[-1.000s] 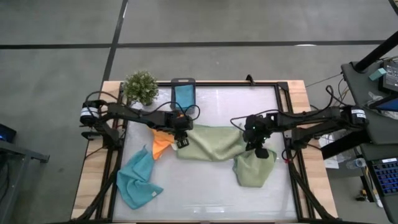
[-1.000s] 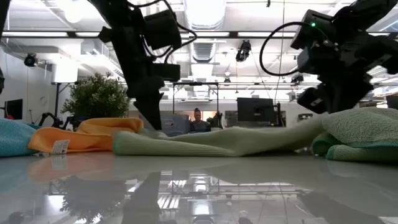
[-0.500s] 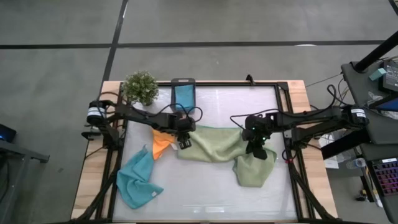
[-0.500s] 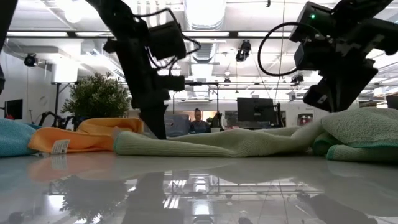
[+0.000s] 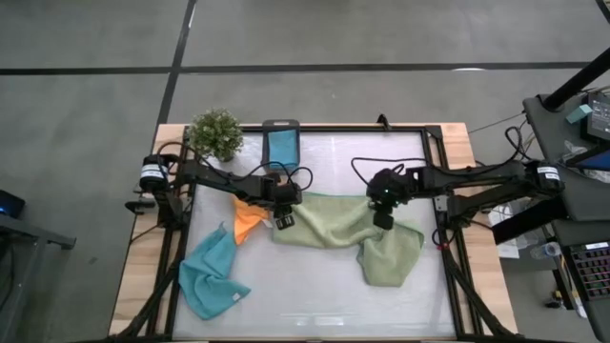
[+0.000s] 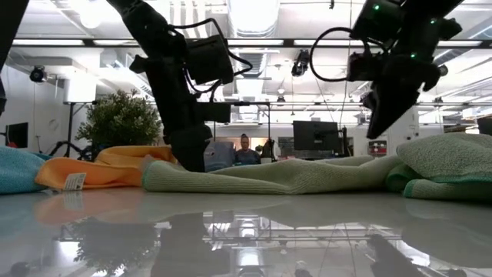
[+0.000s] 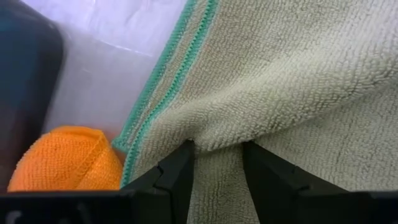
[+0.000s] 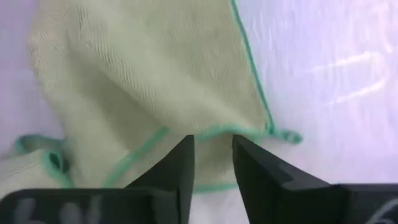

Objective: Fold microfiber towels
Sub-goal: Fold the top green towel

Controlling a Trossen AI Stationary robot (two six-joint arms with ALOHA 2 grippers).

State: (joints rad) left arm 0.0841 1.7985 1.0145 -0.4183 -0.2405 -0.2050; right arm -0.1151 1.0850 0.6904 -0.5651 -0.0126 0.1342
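Two sage towels (image 5: 329, 222) overlapping, rumpled, teal-edged, left pincer (image 5: 283, 217) pinching

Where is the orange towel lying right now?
In the high view the orange towel lies on the table's left half, just left of the left gripper, between the spread sage green towel and the crumpled light blue towel.

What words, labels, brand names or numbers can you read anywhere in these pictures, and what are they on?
None can be read.
Orange towel: a small white tag with dark print, too small to read.
Monitors in the room behind the table: screens dark or blurred, no legible text.
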